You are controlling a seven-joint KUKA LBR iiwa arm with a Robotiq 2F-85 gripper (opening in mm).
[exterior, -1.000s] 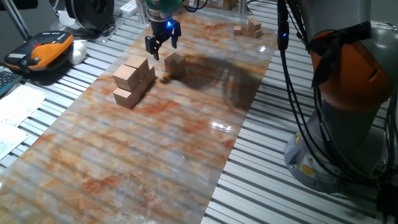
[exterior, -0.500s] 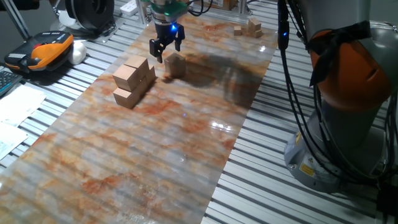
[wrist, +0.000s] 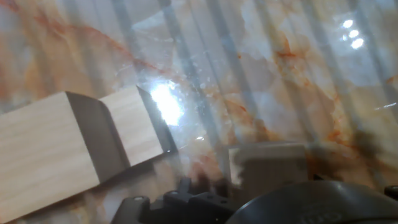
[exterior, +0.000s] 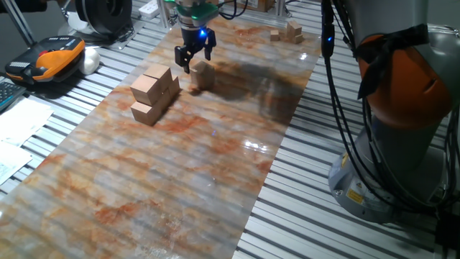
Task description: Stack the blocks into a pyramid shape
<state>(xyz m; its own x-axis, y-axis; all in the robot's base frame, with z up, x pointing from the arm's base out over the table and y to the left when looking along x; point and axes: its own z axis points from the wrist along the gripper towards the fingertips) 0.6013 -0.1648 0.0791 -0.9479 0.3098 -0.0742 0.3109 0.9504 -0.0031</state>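
Observation:
A two-layer stack of light-tan wooden blocks (exterior: 154,92) stands on the marbled mat, left of centre. One lone block (exterior: 202,75) stands just right of it. My gripper (exterior: 195,57) is open and empty. It hovers just above and behind the lone block, and its fingers (exterior: 184,60) touch nothing. In the hand view the stack (wrist: 56,152) fills the left side. The lone block (wrist: 267,163) shows blurred near the bottom, just ahead of the hand's dark body (wrist: 292,208).
Small wooden pieces (exterior: 287,32) lie heaped at the far end of the mat. An orange and black device (exterior: 50,59) and papers (exterior: 21,122) sit at the left. The robot base (exterior: 402,115) and its cables stand at the right.
My gripper has moved a little right and lower, still close to the lone block. The blocks have not moved.

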